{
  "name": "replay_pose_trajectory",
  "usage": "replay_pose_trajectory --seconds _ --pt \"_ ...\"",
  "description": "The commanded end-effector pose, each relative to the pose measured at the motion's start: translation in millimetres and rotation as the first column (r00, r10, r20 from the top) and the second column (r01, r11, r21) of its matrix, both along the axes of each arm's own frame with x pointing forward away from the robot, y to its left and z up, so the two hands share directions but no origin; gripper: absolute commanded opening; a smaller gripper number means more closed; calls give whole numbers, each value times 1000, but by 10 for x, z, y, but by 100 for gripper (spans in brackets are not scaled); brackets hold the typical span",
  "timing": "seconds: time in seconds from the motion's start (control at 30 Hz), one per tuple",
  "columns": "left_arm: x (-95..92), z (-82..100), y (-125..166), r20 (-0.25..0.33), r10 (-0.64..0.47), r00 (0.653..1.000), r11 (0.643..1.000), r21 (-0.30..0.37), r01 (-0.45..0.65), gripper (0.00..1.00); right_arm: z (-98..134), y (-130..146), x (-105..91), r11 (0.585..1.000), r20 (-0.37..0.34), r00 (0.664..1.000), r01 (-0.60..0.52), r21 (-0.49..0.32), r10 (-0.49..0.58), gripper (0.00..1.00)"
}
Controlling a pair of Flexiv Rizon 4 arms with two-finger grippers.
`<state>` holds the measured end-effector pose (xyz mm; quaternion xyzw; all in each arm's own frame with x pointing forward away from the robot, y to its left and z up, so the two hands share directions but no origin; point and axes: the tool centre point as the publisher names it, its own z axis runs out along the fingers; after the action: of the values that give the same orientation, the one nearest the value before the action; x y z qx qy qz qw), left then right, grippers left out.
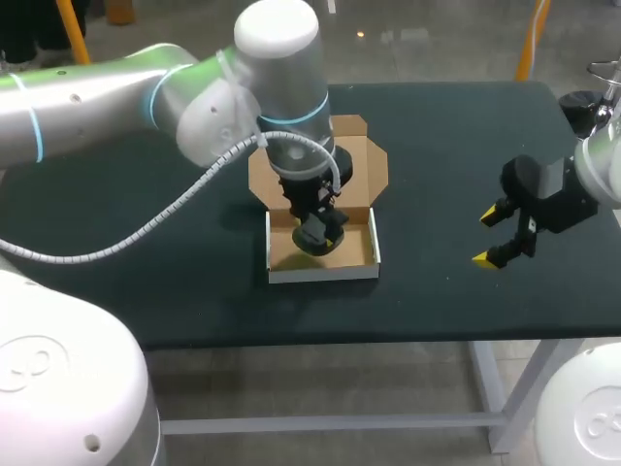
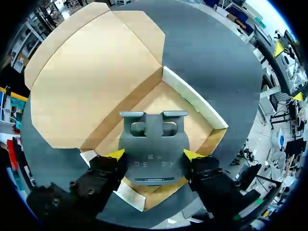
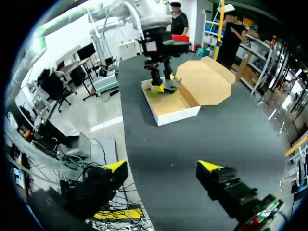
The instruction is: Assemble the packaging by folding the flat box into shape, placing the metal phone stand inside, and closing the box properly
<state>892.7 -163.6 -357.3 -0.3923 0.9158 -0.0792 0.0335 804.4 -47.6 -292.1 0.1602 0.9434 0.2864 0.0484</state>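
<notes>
Phone stand (image 2: 153, 137), grey metal with two hooks at its far end, is pinched on both sides by the left end effector (image 2: 154, 154), inside the open cardboard box (image 2: 192, 98). The left wrist view shows that grip best; from overhead the arm hides most of it. Box is white outside, lid (image 1: 361, 165) lying flat on the dark counter (image 1: 446, 136). Right end effector (image 1: 487, 237) hangs wide open, holding nothing, well apart from the box.

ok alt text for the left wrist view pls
The left gripper holds a grey metal phone stand between its two yellow-tipped fingers, over the floor of the open cardboard box. Beyond it the box's lid lies folded back flat on the dark table.
</notes>
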Motion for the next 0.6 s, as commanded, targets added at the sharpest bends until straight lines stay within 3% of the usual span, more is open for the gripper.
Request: replay_pose_trajectory --seconds 0.03,0.6 --pt "27 -131 -41 -7 2 1000 1000 8 -2 0 10 -13 -4 1000 0 1000 -3 4 3 100" --pt "24 -377 -139 -34 11 999 1000 16 -11 0 10 -13 -4 1000 0 1000 -3 4 3 100"
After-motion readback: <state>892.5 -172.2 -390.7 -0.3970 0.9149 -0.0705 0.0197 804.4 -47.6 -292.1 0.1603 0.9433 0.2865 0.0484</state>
